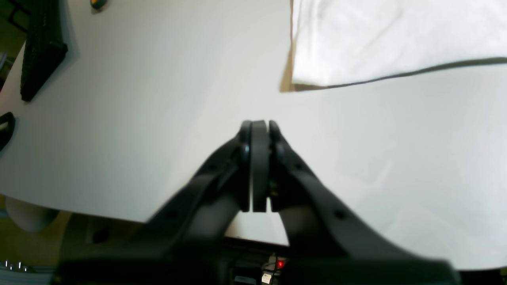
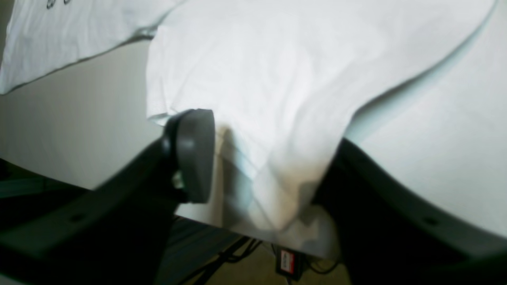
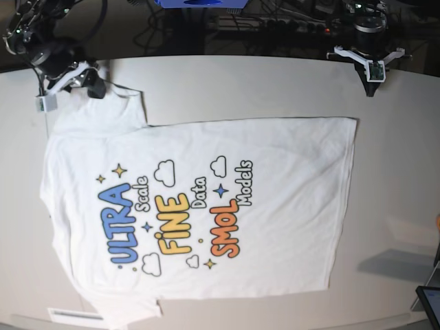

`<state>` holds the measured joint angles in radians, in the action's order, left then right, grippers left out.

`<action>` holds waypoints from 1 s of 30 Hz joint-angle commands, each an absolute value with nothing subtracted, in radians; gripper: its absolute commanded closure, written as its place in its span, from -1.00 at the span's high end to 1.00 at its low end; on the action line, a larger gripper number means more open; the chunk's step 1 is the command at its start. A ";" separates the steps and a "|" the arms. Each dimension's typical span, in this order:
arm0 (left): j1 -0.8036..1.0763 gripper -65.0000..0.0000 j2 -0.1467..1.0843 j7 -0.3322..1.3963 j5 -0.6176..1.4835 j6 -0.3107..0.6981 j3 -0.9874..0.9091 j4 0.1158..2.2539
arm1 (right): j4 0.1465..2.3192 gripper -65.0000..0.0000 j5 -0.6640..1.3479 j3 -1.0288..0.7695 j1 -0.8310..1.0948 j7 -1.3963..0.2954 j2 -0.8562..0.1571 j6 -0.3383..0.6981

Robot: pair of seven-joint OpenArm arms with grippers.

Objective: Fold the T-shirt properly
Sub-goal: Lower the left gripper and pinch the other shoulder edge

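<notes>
The white T-shirt (image 3: 199,206) lies spread flat on the table, print side up, with "ULTRA FINE SMOL" in blue, yellow and orange. My right gripper (image 3: 86,82) is at the far left corner by the upper sleeve. In the right wrist view its fingers (image 2: 194,154) stand apart with the sleeve's white cloth (image 2: 269,99) bunched between them. My left gripper (image 3: 372,88) is at the far right, off the shirt. In the left wrist view it (image 1: 259,124) is shut and empty over bare table, with the shirt's hem corner (image 1: 376,39) ahead and to the right.
The white table (image 3: 275,82) carries the shirt. A black block (image 1: 39,47) stands at the table's left edge in the left wrist view. A dark tablet corner (image 3: 430,302) shows at the base view's lower right. A white strip (image 3: 75,316) lies near the front edge.
</notes>
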<state>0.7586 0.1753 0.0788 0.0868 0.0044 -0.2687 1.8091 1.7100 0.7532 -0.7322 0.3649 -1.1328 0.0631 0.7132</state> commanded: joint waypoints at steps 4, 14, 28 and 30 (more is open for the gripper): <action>0.740 -1.00 0.185 0.051 0.091 -0.004 -0.275 1.822 | 1.702 -0.67 0.673 -0.728 0.377 -1.219 0.056 0.698; 0.650 -0.39 0.186 0.228 0.283 0.085 -0.291 1.836 | 1.702 -0.98 0.673 -0.728 0.377 -1.219 0.056 0.698; 0.504 0.09 0.177 0.621 0.763 0.265 -0.503 1.756 | 1.707 -0.98 0.674 -0.727 0.383 -1.221 0.042 0.698; 0.495 0.09 0.177 0.644 0.763 0.265 -0.515 1.719 | 1.709 -0.98 0.676 -0.727 0.383 -1.221 0.042 0.698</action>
<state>0.4870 0.1665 0.6582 0.7494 0.2626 -0.5045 1.7077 1.7061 0.7380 -0.7242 0.3687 -1.1584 0.0490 0.7071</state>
